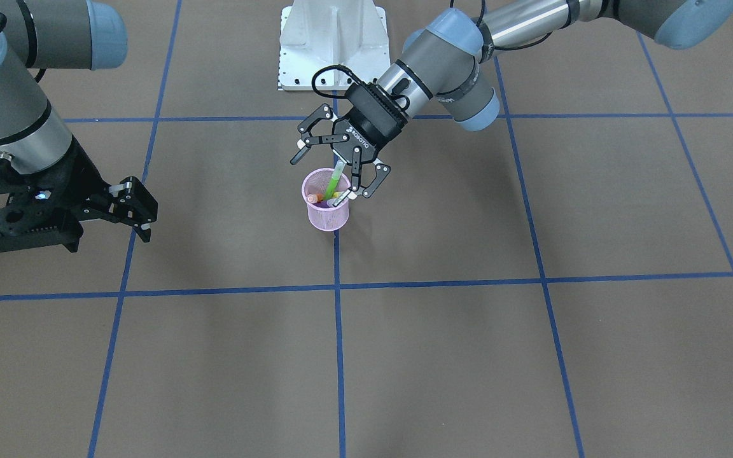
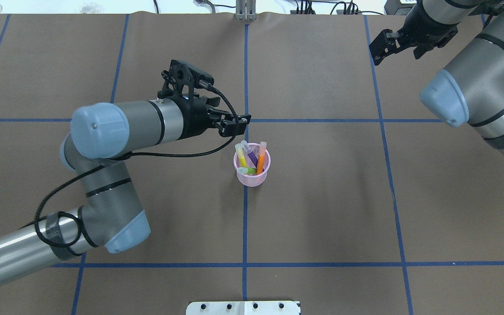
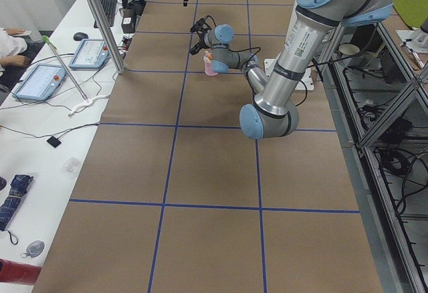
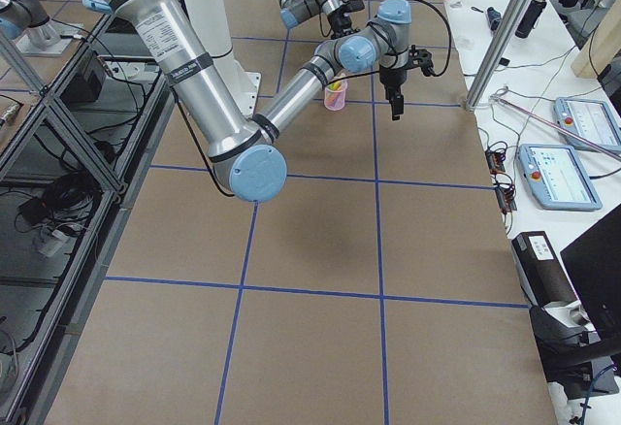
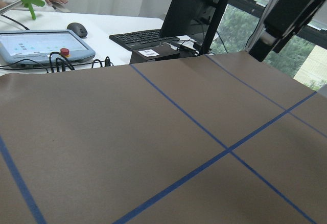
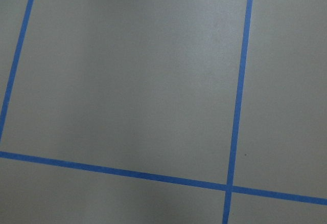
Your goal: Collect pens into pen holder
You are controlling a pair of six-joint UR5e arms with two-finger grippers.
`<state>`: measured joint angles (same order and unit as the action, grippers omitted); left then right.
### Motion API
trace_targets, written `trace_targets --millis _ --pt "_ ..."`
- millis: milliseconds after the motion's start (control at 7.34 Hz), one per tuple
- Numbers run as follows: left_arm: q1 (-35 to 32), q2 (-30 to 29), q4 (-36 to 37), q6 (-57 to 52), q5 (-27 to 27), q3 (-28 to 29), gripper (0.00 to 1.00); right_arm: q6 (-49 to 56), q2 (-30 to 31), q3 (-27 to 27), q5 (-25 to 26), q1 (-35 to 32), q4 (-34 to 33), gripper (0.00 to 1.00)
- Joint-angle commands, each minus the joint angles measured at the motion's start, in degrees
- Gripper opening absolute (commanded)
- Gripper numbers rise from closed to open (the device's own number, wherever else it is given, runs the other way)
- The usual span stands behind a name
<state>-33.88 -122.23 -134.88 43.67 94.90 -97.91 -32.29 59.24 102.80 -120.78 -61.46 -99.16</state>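
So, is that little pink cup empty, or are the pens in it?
In it. The pink cup stands upright holding a yellow pen, a purple pen, an orange pen and a green pen.

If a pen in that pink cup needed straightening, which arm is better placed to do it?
Probably the left. The left gripper hangs open right by the pen holder, while the right gripper sits far off toward the table's edge.

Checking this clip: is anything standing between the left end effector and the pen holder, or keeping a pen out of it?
Nothing visible does. The open left end effector hangs at the pen holder rim; the purple pen, orange pen, yellow pen and green pen are all inside.
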Motion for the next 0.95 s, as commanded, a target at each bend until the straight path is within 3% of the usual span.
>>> trace_targets --millis 0,136,409,681,817 --pt "-6.6 5.1 24.1 -8.5 9.4 -13.1 0.98 10.0 4.0 -1.1 -6.1 -7.8 0.0 1.0" --pt "-9.7 7.1 35.5 -14.4 11.4 -16.9 0.98 16.2 7.3 -1.5 -6.7 -11.2 -0.3 1.0" --pt "-21.6 10.4 48.2 -31.4 21.7 -17.0 0.98 27.7 14.0 -2.1 -6.8 -17.1 -0.3 1.0" --pt "-38.2 18.2 51.4 -50.2 36.0 -13.2 0.99 39.6 20.0 -3.1 -7.1 -25.1 -0.9 1.0" --pt "-44.3 22.8 51.3 -62.1 38.0 -11.1 0.99 41.6 23.4 -3.7 -7.7 -27.1 -1.3 1.0"
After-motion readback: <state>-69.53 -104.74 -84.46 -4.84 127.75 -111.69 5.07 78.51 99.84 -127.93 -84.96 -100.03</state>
